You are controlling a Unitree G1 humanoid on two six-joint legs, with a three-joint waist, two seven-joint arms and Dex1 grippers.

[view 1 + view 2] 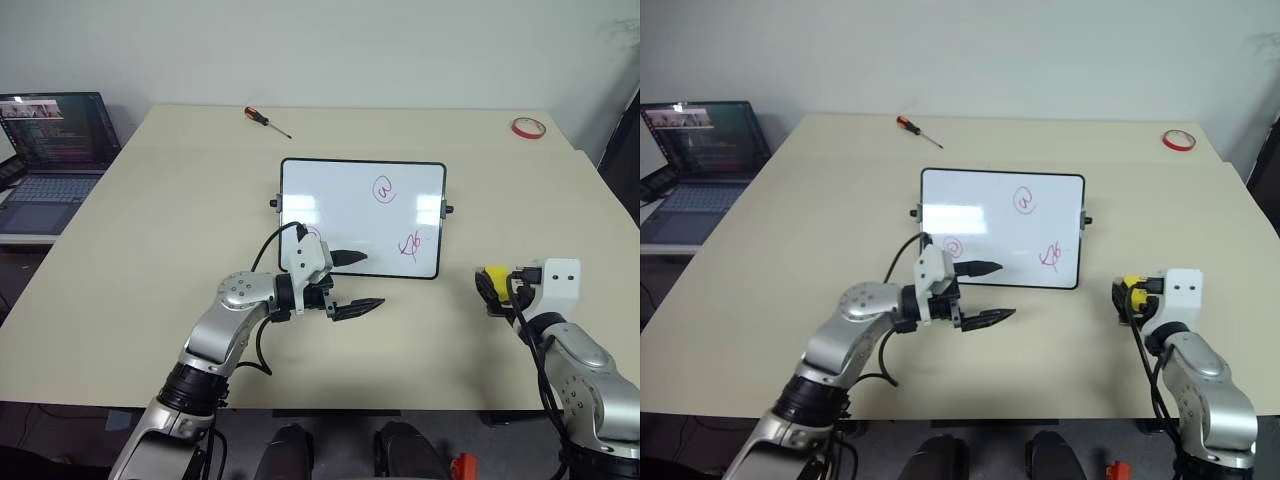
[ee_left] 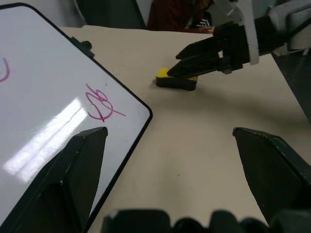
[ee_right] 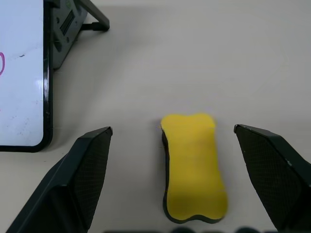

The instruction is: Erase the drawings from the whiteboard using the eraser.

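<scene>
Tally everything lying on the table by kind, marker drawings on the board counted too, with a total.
Whiteboard: 1
Drawings: 3
Eraser: 1
Screwdriver: 1
Red tape ring: 1
Total: 7

Whiteboard [image 1: 340, 205] flat mid-table w/ 3 pink drawings [image 1: 384, 189]; yellow eraser [image 3: 193, 165] on table just beside it.

Silver-grey arms with black joints; white housings sit just behind the tapered black fingers [image 1: 355, 308] of both; a black cable loops along each wrist, behind those fingers
</scene>
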